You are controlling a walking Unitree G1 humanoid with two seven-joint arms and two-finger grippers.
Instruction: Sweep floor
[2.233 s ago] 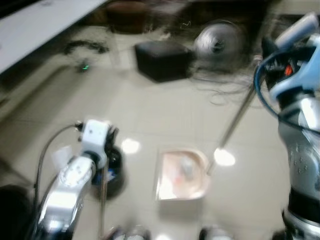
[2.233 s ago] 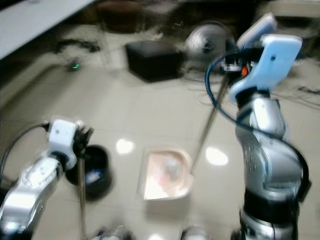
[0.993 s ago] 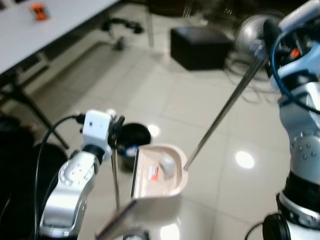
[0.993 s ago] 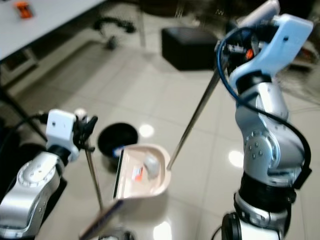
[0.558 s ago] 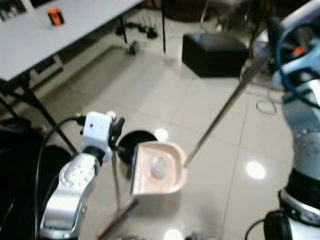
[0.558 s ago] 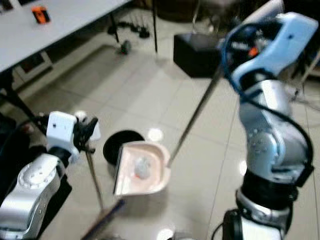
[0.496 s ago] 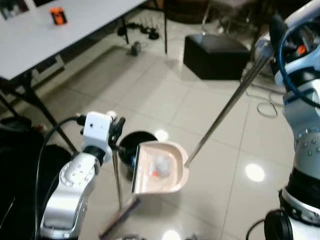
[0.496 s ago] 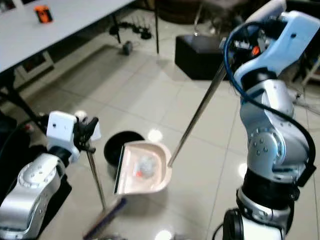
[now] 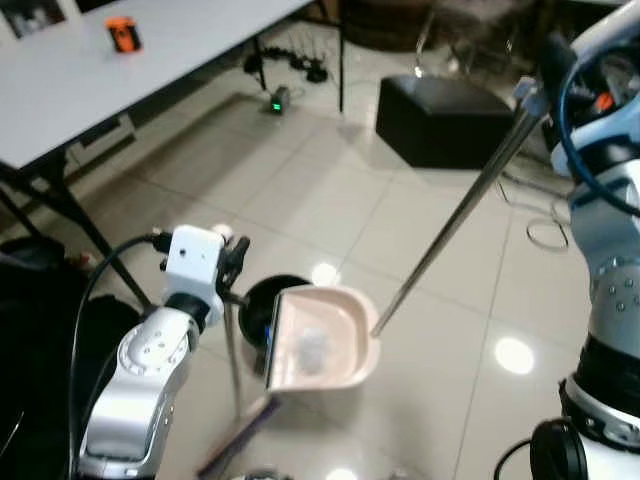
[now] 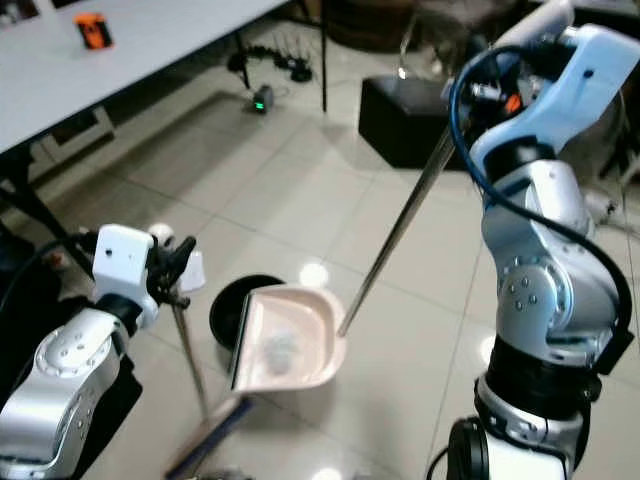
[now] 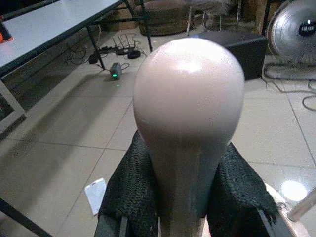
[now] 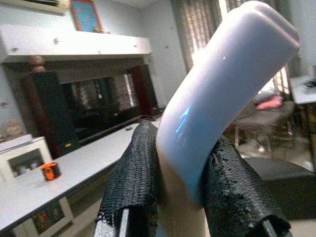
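Observation:
My right gripper (image 10: 468, 92) is shut on the pale handle of a long metal pole (image 9: 450, 220) that carries a pink dustpan (image 9: 345, 345). The pan hangs low, its open edge over a black bin (image 9: 255, 300) on the floor. A pale crumpled scrap (image 9: 313, 347) lies in the pan. My left gripper (image 9: 232, 270) is shut on the thin broom stick (image 9: 232, 360) just left of the bin; the broom head (image 9: 235, 445) hangs above the tiles. In the wrist views, black fingers (image 11: 129, 192) clamp the pink knob (image 11: 190, 94), and fingers (image 12: 133, 177) clamp the white grip (image 12: 217, 94).
A white table (image 9: 150, 60) with an orange object (image 9: 122, 33) stands at the far left, its dark legs (image 9: 60, 210) near my left arm. A black box (image 9: 450, 120), a power strip (image 9: 275, 100), cables and a fan (image 11: 294, 29) lie ahead. Open tiles stretch between.
The dustpan rose higher and came over to the black bin, its open edge now above it. A small red piece seen in the pan no longer shows. The camera shifted.

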